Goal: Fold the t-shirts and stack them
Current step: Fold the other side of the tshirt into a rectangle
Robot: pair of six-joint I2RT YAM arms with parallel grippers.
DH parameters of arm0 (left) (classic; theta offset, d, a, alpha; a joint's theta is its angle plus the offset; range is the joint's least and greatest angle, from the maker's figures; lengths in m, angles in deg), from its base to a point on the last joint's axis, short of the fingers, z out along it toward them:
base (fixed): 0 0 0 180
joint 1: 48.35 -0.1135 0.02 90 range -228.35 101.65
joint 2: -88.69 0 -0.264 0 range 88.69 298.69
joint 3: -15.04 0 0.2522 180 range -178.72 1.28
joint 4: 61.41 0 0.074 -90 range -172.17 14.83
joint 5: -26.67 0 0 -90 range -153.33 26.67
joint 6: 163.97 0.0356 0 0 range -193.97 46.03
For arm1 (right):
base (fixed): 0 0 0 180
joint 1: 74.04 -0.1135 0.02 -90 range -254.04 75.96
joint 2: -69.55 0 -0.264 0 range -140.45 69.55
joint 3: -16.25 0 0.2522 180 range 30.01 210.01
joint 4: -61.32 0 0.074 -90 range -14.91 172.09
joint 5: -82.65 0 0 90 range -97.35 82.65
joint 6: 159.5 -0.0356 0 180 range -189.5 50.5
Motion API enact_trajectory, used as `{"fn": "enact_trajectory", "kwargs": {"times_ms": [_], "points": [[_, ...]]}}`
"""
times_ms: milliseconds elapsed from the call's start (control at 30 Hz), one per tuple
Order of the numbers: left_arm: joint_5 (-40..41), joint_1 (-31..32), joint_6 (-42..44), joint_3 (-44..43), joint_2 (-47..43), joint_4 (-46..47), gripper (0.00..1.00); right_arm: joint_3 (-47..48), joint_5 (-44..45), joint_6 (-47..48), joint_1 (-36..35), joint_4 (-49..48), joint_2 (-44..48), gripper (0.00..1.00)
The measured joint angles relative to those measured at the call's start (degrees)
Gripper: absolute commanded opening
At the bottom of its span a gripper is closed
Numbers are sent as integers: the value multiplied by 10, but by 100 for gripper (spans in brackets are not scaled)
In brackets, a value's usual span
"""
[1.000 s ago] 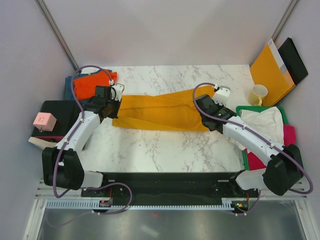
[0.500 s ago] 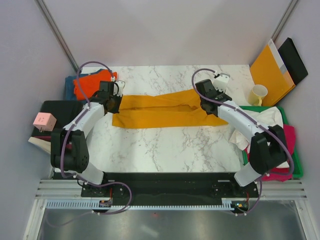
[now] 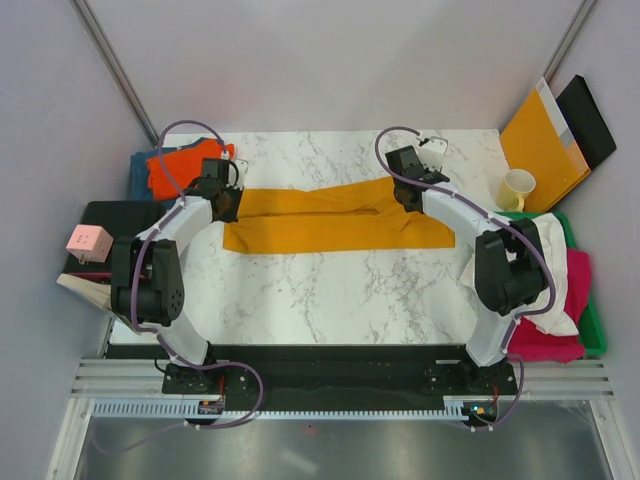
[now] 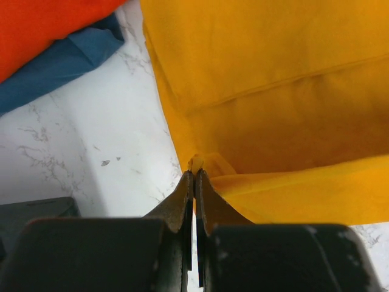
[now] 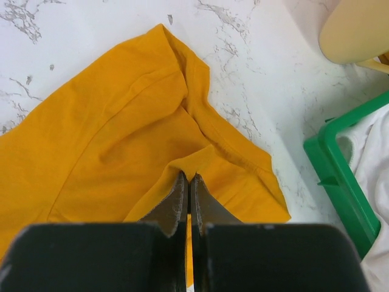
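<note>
One soft mustard tee (image 3: 335, 222), long creased strip, on veined marble tabletop (image 3: 330, 290).

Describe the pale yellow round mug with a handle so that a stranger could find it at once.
Look at the white marble table, just by its far right corner. There, between the orange-brown envelope and the green bin, stands the mug, the only small round handled thing there.

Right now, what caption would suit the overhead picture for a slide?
Left gripper and right gripper each pinch an end of the yellow t-shirt, spread across the table.
</note>
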Motion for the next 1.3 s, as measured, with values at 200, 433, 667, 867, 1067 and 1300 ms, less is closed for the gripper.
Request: {"fn": "enact_trajectory", "kwargs": {"times_ms": [200, 433, 667, 867, 1067, 1300], "points": [[11, -14, 0, -24, 1, 0, 2, 19, -3, 7, 2, -7, -10, 0], [15, -16, 0, -69, 45, 12, 2, 23, -5, 11, 3, -16, -20, 0], [27, -16, -1, -76, 100, 13, 2, 31, -9, 16, 8, -19, -47, 0], [36, -16, -1, -85, 109, 14, 2, 48, -12, 19, 14, -19, -64, 0], [40, -16, -1, -100, 113, 14, 33, 82, -14, 25, 15, -25, -92, 21], [46, -16, -8, -106, 113, 16, 99, 90, -26, 41, 20, -61, -106, 62]]}}
